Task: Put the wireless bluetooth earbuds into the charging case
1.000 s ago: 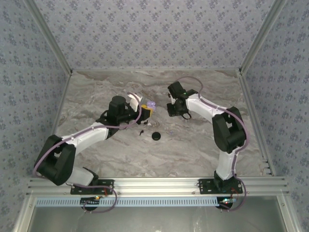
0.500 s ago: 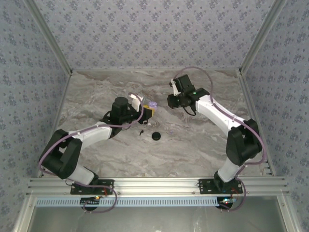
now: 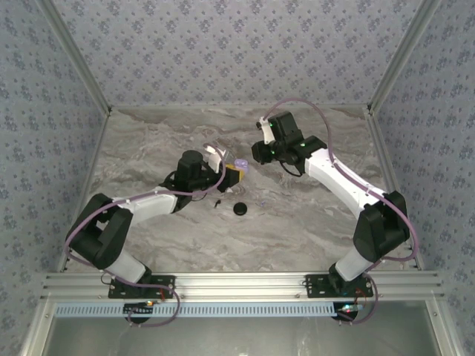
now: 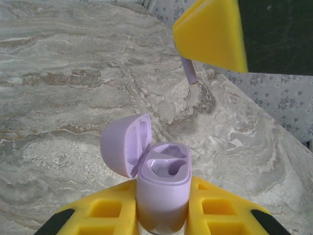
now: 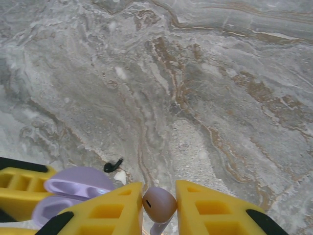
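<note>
A lilac charging case [image 4: 164, 182] stands upright between the yellow fingers of my left gripper [image 4: 162, 198], which is shut on it. Its lid [image 4: 122, 147] is swung open to the left and both moulded slots are empty. In the top view the case [image 3: 241, 162] is held above the mid-table. My right gripper [image 5: 159, 200] is shut on a lilac earbud [image 5: 159, 204], its stem pointing down. It hovers just right of and above the case [image 5: 78, 183]. In the left wrist view the stem [image 4: 190, 72] hangs below the right finger [image 4: 210, 34].
A small black earbud [image 5: 113, 165] lies on the marble table [image 3: 312, 208], also seen from above as the black earbud [image 3: 218, 202]. A black round puck-like case [image 3: 240, 209] sits beside it. Patterned walls enclose the table on three sides.
The right gripper has risen with the lilac earbud. The left arm has shifted the case slightly to the right.
</note>
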Controlling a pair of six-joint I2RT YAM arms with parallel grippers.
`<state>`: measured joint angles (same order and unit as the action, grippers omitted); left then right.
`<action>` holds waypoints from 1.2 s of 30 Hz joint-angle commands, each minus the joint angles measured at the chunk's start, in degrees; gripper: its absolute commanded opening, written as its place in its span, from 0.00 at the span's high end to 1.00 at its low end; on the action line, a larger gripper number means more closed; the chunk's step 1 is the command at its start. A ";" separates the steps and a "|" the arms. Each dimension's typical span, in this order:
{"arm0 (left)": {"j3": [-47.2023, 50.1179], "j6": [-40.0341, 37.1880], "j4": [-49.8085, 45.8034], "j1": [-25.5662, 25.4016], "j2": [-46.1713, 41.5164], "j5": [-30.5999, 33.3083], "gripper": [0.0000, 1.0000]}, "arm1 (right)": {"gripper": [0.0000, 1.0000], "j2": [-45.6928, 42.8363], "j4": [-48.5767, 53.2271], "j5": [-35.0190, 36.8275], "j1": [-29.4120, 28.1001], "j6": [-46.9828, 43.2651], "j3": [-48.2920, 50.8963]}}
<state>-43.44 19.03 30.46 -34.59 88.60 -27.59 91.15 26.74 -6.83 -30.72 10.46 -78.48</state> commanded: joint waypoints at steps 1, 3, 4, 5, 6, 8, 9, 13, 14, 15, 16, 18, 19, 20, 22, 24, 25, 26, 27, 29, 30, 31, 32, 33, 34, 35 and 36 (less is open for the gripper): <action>-3.00 2.03 4.02 -0.77 0.83 -1.17 0.78 | 0.77 -2.19 -0.84 -2.36 -0.67 -1.41 -1.98; -3.46 2.48 4.23 -1.02 1.21 -1.08 0.78 | 0.77 -2.49 -1.25 -2.75 -0.85 -1.24 -1.95; -3.64 2.87 4.42 -1.16 1.44 -0.80 0.78 | 0.76 -2.59 -1.44 -2.83 -1.04 -1.23 -1.87; -3.63 3.26 4.77 -1.20 1.61 -0.69 0.78 | 0.77 -2.71 -1.57 -2.90 -1.09 -1.14 -1.93; -3.74 3.77 5.28 -1.22 1.82 -0.62 0.78 | 0.77 -2.81 -1.69 -2.93 -1.16 -1.11 -1.94; -3.83 4.80 6.07 -1.24 2.26 -0.46 0.78 | 0.77 -2.87 -1.85 -3.01 -1.19 -1.02 -1.80; -3.93 5.25 6.46 -1.25 2.42 -0.40 0.78 | 0.76 -2.96 -1.96 -3.09 -1.24 -0.95 -1.74; -3.92 6.77 8.35 -1.42 3.28 0.07 0.78 | 0.77 -3.23 -2.70 -3.60 -1.32 -0.44 -1.52; -3.95 7.00 8.47 -1.44 3.40 0.24 0.78 | 0.76 -3.30 -2.83 -3.64 -1.36 -0.36 -1.56; -4.03 7.33 8.77 -1.49 3.58 0.34 0.78 | 0.76 -3.35 -2.92 -3.63 -1.37 -0.38 -1.49; -4.07 7.64 9.29 -1.53 3.76 0.43 0.78 | 0.77 -3.34 -3.04 -3.63 -1.37 -0.27 -1.44; -4.05 8.34 10.10 -1.57 4.17 0.52 0.78 | 0.76 -3.35 -3.12 -3.63 -1.45 -0.20 -1.27; -4.18 8.56 10.47 -1.62 4.34 0.51 0.78 | 0.76 -3.31 -3.33 -3.63 -1.46 -0.09 -1.09; -4.27 8.72 10.75 -1.77 4.56 0.50 0.78 | 0.77 -3.30 -3.48 -3.62 -1.45 -0.09 -0.99; -4.28 9.24 11.41 -1.87 4.87 0.84 0.78 | 0.77 -3.34 -3.71 -3.63 -1.49 0.15 -0.91; -4.29 10.03 12.13 -1.89 5.25 0.97 0.78 | 0.76 -3.31 -3.83 -3.72 -1.46 0.26 -0.86; -4.29 10.44 12.75 -1.91 5.42 1.04 0.78 | 0.76 -3.35 -3.97 -3.72 -1.47 0.35 -0.76; -4.24 10.82 13.40 -1.91 5.57 1.05 0.78 | 0.77 -3.35 -4.05 -3.64 -1.45 0.35 -0.59; -4.17 11.13 13.99 -1.90 5.62 1.14 0.78 | 0.77 -3.35 -4.14 -3.46 -1.47 0.34 -0.54; -4.03 11.56 14.80 -2.03 5.71 1.13 0.78 | 0.77 -3.33 -4.32 -3.23 -1.45 0.40 -0.27; -4.14 11.60 14.81 -1.99 5.71 1.14 0.78 | 0.77 -3.35 -4.35 -3.19 -1.48 0.46 -0.20; -4.20 11.60 14.89 -2.00 5.64 1.11 0.78 | 0.76 -3.35 -4.43 -3.15 -1.46 0.52 -0.15; -4.16 11.69 14.97 -2.05 5.62 1.21 0.78 | 0.77 -3.33 -4.43 -3.07 -1.45 0.52 -0.10; -4.05 11.72 15.05 -1.94 5.62 1.19 0.78 | 0.76 -3.31 -4.50 -3.01 -1.42 0.53 -0.02; -4.07 11.80 15.20 -2.02 5.53 1.08 0.78 | 0.76 -3.27 -4.47 -2.94 -1.47 0.44 0.00; -4.07 11.80 15.33 -2.02 5.53 0.90 0.78 | 0.76 -3.26 -4.50 -2.84 -1.41 0.48 0.04; -4.12 11.78 15.40 -2.05 5.59 0.66 0.78 | 0.76 -3.26 -4.58 -2.84 -1.37 0.53 0.16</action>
<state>-45.71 30.15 42.63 -36.14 94.00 -26.52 89.34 23.14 -9.89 -31.81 10.48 -78.59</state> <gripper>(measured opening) 0.221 0.235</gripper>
